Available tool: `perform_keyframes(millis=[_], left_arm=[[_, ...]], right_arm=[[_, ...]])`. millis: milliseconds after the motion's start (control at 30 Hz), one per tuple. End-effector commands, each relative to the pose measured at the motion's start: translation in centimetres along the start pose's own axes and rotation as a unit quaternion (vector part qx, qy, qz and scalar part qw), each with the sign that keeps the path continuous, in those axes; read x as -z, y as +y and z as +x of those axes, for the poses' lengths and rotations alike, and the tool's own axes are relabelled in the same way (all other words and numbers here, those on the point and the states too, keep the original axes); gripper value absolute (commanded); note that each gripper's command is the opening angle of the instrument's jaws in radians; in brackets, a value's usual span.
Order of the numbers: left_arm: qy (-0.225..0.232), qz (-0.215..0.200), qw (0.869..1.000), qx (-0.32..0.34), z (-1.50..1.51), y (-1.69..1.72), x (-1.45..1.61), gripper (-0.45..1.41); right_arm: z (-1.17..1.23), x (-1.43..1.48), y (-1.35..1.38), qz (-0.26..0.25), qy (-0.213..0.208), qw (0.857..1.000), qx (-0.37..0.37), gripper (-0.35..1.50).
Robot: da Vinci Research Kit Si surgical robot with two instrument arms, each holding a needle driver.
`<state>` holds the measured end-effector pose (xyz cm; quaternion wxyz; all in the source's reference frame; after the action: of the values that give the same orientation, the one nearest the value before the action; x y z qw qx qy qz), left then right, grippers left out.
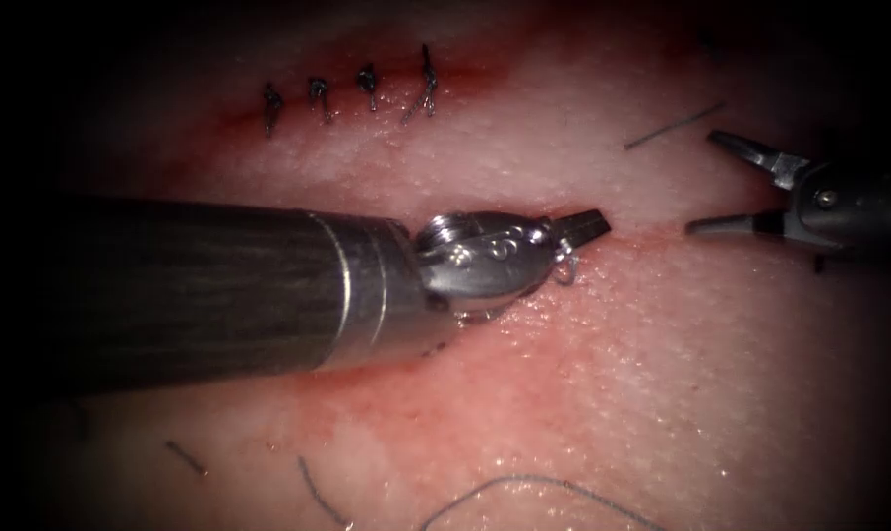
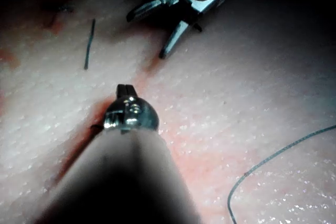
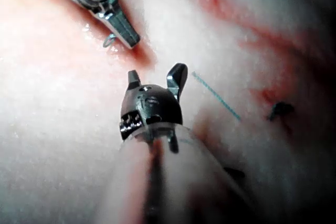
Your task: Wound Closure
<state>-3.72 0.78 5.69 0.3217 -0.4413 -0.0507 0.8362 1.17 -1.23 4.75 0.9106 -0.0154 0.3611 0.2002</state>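
Bench practice on pork belly: we see the left tool [image 1: 588, 226] reach in from the left, its long shaft lying low over the tissue [image 1: 741, 374] and its two jaws pressed together with their tip at the left end of the open cut [image 1: 652, 234]. We cannot tell whether those jaws grip anything. A small pale metal hook [image 1: 564, 270] curls just beneath them on the near side, touching the tissue; we cannot tell whether it is the needle or where the needle lies.

The right tool [image 1: 703, 183] sits to the right of the cut's open stretch, well apart from the left tool, jaws spread wide and holding nothing, one finger far and one near, with the line of the cut running between them.

Far and to the left, four dark stitches [image 1: 369, 87] stand in a row along a closed wound stained with red fluid [image 1: 485, 74]. A short cut end of thread [image 1: 674, 126] lies loose on the far side, near the right tool's far finger. On the near side, a long thread [image 1: 534, 482] arcs across the tissue, with two shorter thread scraps [image 1: 318, 492] to its left.

From the left wrist we see the shut left tool [image 2: 124, 90], the gaping right tool [image 2: 148, 35] beyond it, and the thread [image 2: 273, 156]. From the right wrist, the right tool [image 3: 156, 73] stands open, the left tool [image 3: 128, 38] beyond it.
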Motion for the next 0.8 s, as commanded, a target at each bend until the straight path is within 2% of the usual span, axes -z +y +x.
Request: perform_keyframes(millis=[33,167,267,433,600,800], left_arm=[[0.008,-0.002,1.000,0.003,-0.01,0.02,-0.02,-0.45],[0.027,-0.009,1.000,0.013,0.11,-0.06,0.17,-0.45],[0.032,-0.007,0.999,0.007,0.15,-0.09,0.24,-0.45],[0.033,-0.007,0.999,0.003,0.18,-0.10,0.28,-0.45],[0.034,-0.006,0.999,0.001,0.18,-0.12,0.29,-0.45],[0.035,-0.006,0.999,0.000,0.19,-0.16,0.37,-0.45]], right_arm=[[-0.07,-0.12,-0.08,0.015,0.011,1.000,-0.010,0.96],[-0.14,-0.27,-0.11,0.049,0.049,0.997,-0.040,0.98],[-0.16,-0.41,-0.16,0.061,0.077,0.993,-0.056,1.10],[-0.15,-0.65,-0.32,0.080,0.095,0.990,-0.068,1.11],[-0.04,-0.86,-0.43,0.079,0.126,0.987,-0.058,1.10],[0.12,-1.07,-0.48,0.064,0.145,0.985,-0.063,1.10]])
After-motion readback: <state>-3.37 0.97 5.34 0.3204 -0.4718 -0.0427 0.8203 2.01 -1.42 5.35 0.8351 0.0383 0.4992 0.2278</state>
